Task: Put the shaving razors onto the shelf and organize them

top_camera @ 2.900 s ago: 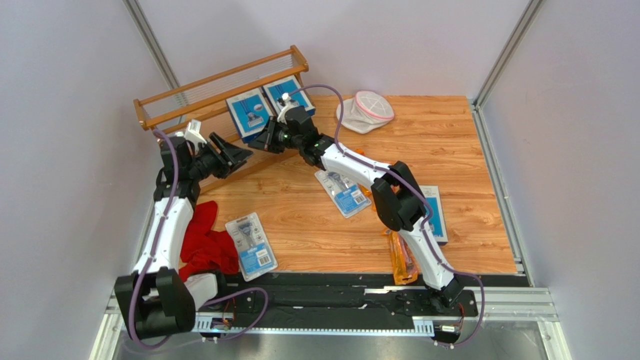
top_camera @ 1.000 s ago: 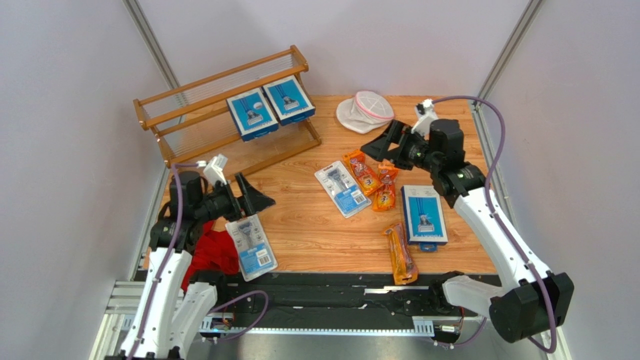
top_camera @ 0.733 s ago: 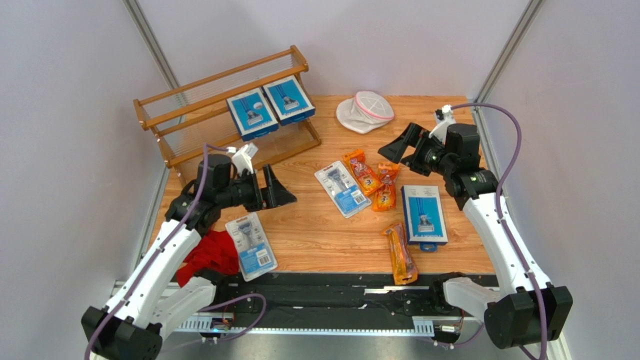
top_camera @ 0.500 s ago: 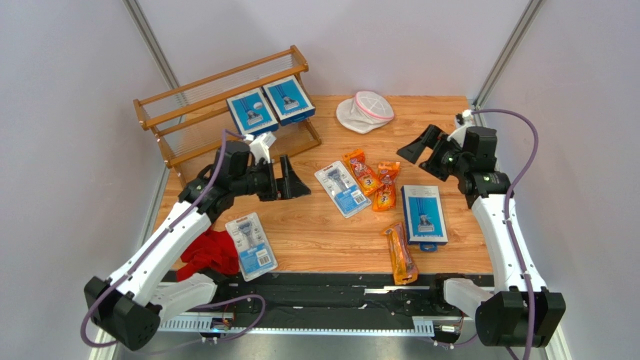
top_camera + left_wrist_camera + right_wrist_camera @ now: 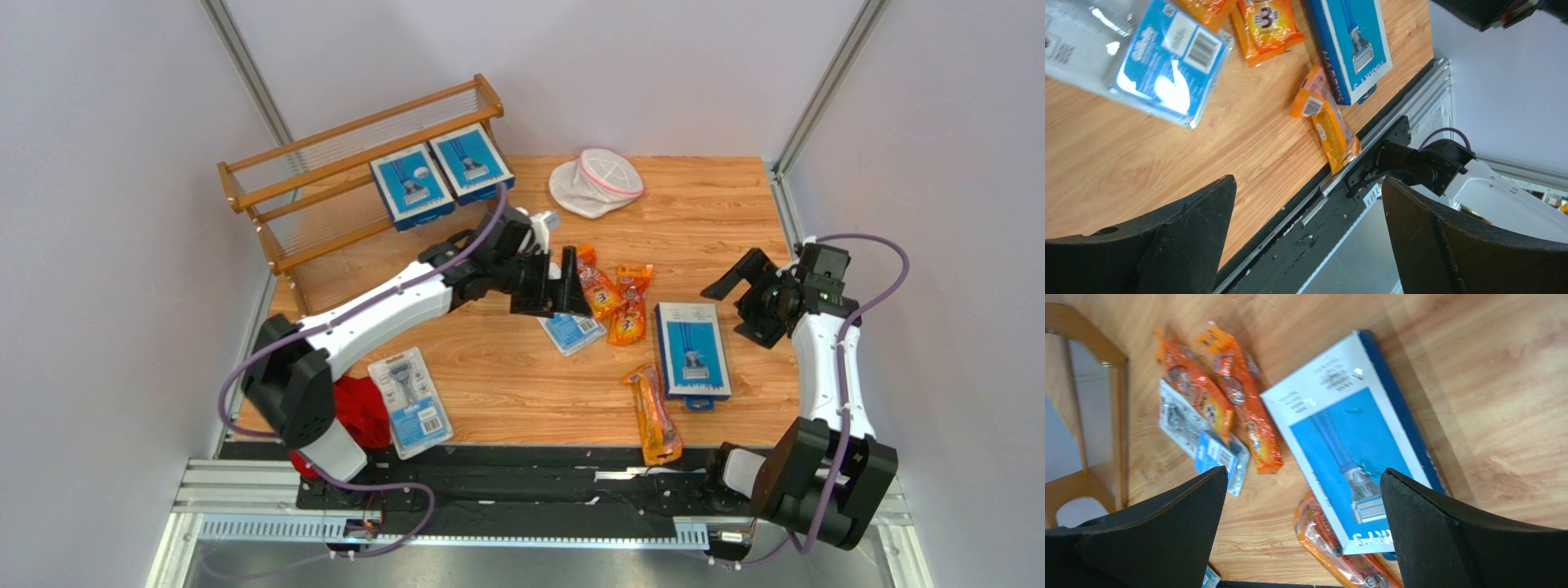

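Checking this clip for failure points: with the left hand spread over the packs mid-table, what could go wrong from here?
1. The open left hand hangs high above the clear blister pack with the blue label, and a narrow orange bag lies against that pack; closing low down could catch both.
2. Another orange bag pokes past the front edge of the wooden table; a nudge might drop it.

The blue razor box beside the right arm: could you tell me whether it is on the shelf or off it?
Off: the blue razor box lies flat on the table, apart from the shelf.
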